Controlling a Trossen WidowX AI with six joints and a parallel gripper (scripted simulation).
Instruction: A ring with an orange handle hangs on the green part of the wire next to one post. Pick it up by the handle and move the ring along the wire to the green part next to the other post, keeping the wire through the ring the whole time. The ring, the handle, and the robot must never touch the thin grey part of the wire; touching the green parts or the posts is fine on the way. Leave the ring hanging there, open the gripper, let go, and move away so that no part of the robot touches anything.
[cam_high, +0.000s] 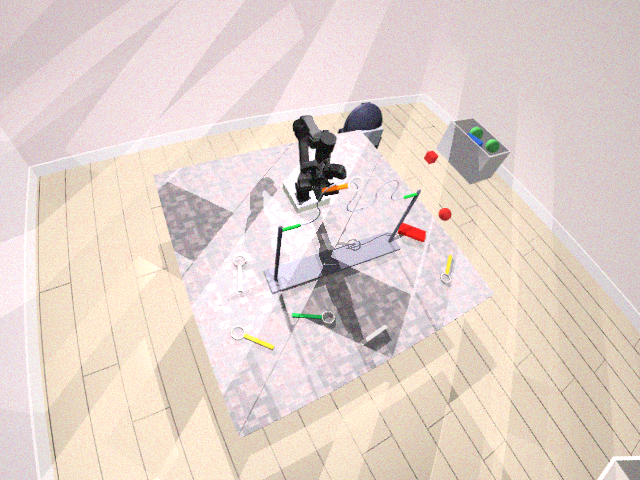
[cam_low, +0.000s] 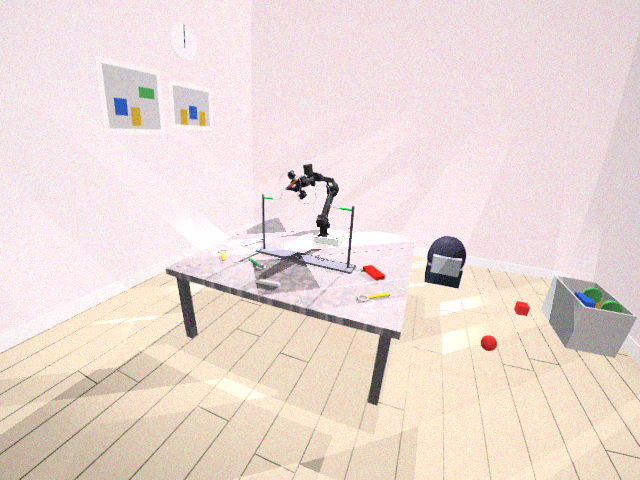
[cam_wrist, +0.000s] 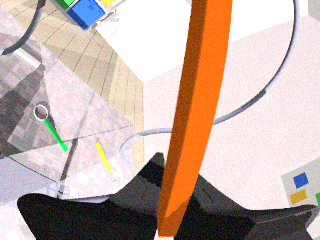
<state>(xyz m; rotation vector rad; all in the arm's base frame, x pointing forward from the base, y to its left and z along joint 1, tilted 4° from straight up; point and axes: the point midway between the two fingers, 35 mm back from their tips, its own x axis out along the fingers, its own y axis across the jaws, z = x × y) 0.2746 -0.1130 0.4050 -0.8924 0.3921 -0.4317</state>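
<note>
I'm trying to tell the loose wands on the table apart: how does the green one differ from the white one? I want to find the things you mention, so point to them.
The green wand (cam_high: 308, 315) has a coloured handle, while the white wand (cam_high: 239, 276) has a pale one. In the top view, the green wand lies nearly sideways, while the white wand points up and down the picture. Both have a ring at one end.

The mottled tabletop (cam_high: 361, 377) (cam_low: 330, 304) bears, in the top view, the robot's pale base at twelve o'clock, a grey stand plate (cam_high: 302, 273) (cam_low: 279, 253) centrally, a red block (cam_high: 412, 232) (cam_low: 373, 272) around three, a green-handled ring (cam_high: 307, 315) (cam_low: 254, 262) (cam_wrist: 56, 135) near six.
</note>
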